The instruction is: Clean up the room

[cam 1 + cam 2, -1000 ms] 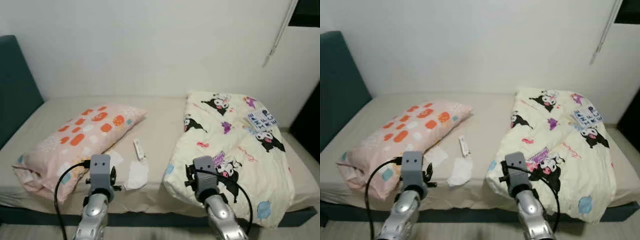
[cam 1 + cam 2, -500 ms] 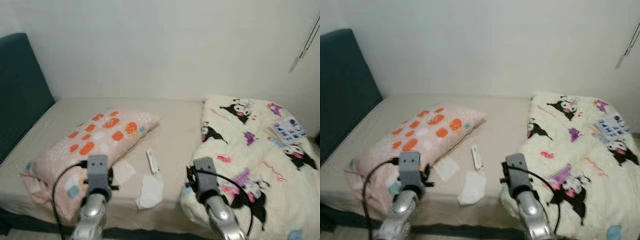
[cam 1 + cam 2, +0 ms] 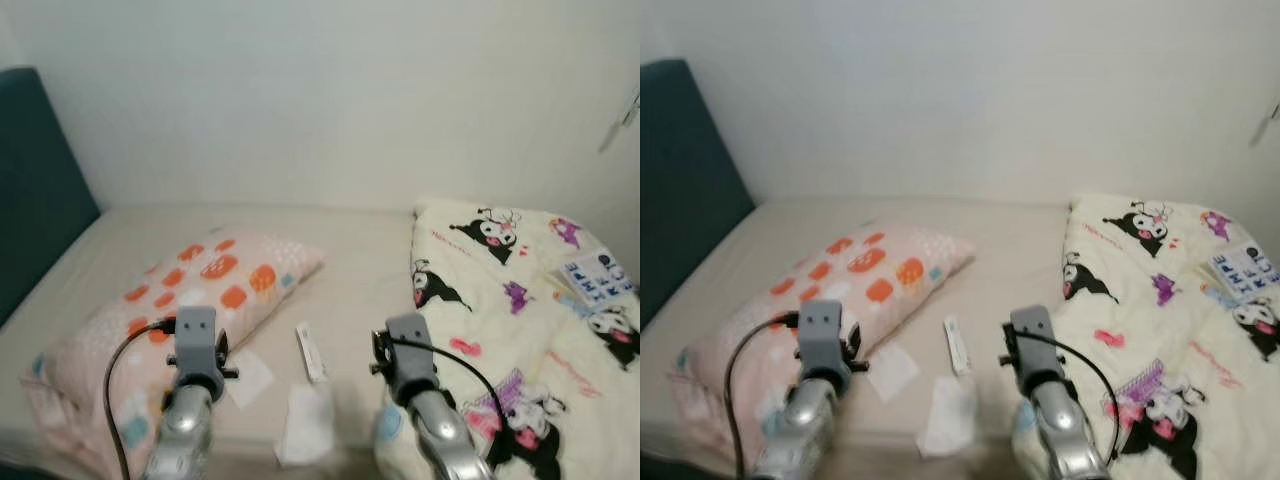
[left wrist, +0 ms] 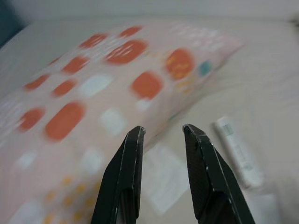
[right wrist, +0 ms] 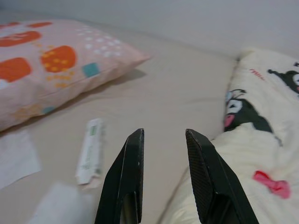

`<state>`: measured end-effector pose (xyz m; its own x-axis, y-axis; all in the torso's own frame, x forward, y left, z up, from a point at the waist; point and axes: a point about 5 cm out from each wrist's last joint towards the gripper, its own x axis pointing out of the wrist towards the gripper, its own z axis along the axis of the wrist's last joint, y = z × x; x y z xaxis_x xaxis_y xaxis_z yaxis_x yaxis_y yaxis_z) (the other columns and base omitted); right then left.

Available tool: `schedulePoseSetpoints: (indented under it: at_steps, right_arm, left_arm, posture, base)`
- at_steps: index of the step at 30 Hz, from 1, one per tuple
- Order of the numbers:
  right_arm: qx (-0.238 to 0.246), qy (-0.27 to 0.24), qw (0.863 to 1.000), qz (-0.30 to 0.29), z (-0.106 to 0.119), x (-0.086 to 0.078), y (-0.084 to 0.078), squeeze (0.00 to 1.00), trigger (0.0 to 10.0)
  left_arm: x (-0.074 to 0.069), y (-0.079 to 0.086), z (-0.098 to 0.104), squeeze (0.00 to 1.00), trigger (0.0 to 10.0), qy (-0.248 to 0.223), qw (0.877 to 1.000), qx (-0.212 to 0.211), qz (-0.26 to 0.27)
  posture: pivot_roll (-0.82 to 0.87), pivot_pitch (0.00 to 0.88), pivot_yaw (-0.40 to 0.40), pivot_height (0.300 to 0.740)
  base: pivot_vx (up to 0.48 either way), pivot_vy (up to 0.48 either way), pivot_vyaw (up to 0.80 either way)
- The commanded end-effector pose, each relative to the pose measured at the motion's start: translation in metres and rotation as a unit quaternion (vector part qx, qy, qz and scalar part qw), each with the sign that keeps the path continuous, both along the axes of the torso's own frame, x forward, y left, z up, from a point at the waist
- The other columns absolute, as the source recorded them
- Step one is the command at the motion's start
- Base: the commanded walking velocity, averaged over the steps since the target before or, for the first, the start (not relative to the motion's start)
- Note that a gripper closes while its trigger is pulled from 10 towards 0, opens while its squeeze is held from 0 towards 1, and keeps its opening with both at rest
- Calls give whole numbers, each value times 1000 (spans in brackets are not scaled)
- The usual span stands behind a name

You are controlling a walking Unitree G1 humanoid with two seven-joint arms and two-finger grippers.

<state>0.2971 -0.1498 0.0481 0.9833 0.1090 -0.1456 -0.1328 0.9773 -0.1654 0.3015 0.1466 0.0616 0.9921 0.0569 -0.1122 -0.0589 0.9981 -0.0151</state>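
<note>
Camera had moved closer to the beige bed (image 3: 360, 250).
Both grippers, left (image 4: 161, 133) and right (image 5: 163, 135), hovered with jaws open on either side of scattered white paper scraps (image 3: 305, 435).

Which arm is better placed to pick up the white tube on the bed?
Probably the right. The white tube lies just beside the open right gripper, while the left gripper points at the pink pillow.

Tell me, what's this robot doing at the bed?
It faces the bed with nothing in its grip. The left end effector hangs open near the pink pillow, the right end effector open beside the cartoon quilt. Between them lie a small white tube and some paper scraps, untouched.
</note>
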Motion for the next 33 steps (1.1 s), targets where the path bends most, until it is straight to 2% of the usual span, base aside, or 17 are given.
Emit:
schedulePoseSetpoints:
  at_steps: [1, 14, 21, 33]
  right_arm:
    - [4, 8, 1000, -1, -3, -1, 2, 0, 10000]
    - [6, 7, 1000, -5, -4, -4, 2, 0, 10000]
    - [8, 7, 1000, -8, -5, -5, 2, 0, 10000]
    - [12, 7, 1000, -10, -5, -6, 3, 0, 10000]
  left_arm:
    - [-4, 7, -6, 0, 10000, 12, 1000, 9, 8]
    - [-4, 6, -5, 0, 10000, 6, 1000, 12, -5]
    - [-4, 6, -5, 0, 10000, 7, 1000, 14, -5]
    - [-5, 6, -3, 0, 10000, -1, 999, 38, -17]
  posture:
    - [-26, 46, -8, 740]
    - [-23, 44, -3, 740]
    - [-22, 43, 0, 740]
    - [-19, 33, 4, 740]
  base:
    - [0, 0, 0]
    - [0, 0, 0]
    - [0, 335, 0]
    - [0, 0, 0]
